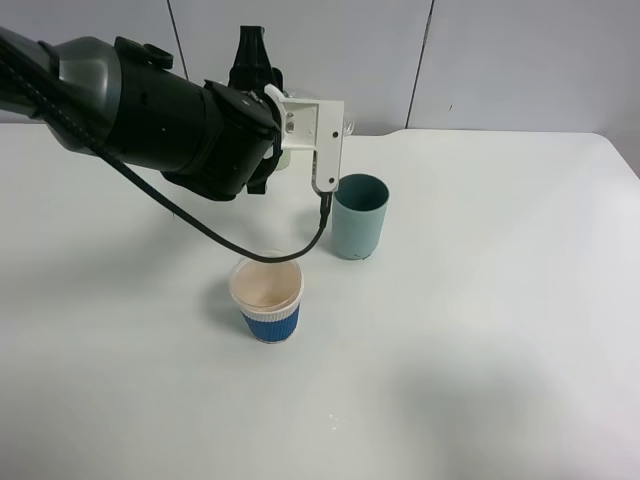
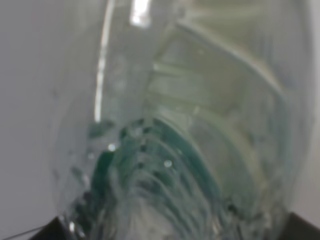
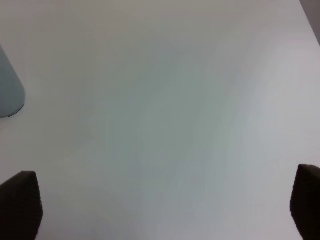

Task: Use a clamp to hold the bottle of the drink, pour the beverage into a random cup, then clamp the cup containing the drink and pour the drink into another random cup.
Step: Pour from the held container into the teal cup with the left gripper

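My left gripper (image 1: 255,65) is held high over the back middle of the table, behind the two cups. In the left wrist view a clear plastic bottle (image 2: 190,100) fills the frame between the dark fingertips (image 2: 50,231), so the gripper is shut on it. The arm hides the bottle in the exterior view. A paper cup with a blue sleeve (image 1: 267,300) stands in front of the arm, and I cannot tell whether it holds liquid. A teal cup (image 1: 359,215) stands upright to its right and further back. My right gripper (image 3: 165,210) is open, empty and over bare table.
The white table (image 1: 480,330) spreads around both cups. A black cable (image 1: 250,245) hangs from the left wrist down close to the paper cup's rim. The teal cup's side (image 3: 9,90) shows at the edge of the right wrist view.
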Tool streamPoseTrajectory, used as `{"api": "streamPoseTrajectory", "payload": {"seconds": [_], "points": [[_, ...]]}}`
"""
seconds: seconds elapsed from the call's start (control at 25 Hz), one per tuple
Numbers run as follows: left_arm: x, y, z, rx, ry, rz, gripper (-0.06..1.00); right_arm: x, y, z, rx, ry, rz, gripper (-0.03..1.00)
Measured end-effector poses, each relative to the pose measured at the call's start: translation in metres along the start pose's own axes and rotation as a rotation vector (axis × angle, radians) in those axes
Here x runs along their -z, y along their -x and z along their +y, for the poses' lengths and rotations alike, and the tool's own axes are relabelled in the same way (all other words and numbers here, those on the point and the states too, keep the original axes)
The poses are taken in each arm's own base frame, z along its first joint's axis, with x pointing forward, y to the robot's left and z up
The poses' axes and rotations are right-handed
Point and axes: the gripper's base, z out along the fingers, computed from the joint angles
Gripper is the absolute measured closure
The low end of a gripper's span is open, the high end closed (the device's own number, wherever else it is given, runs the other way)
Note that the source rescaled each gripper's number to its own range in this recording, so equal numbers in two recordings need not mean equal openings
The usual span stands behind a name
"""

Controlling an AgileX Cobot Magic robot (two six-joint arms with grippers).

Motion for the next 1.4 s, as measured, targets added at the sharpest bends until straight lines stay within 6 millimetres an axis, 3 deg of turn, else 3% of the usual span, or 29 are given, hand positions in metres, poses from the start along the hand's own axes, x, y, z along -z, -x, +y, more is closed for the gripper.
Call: {"api": "streamPoseTrajectory", "payload": {"seconds": [1.4], "points": [[0.0002, 0.0036, 0.0052, -0.128, 0.06, -0.035, 0.91, 0.0, 0.0, 0.0, 0.0, 0.0, 0.0, -0.03]]}}
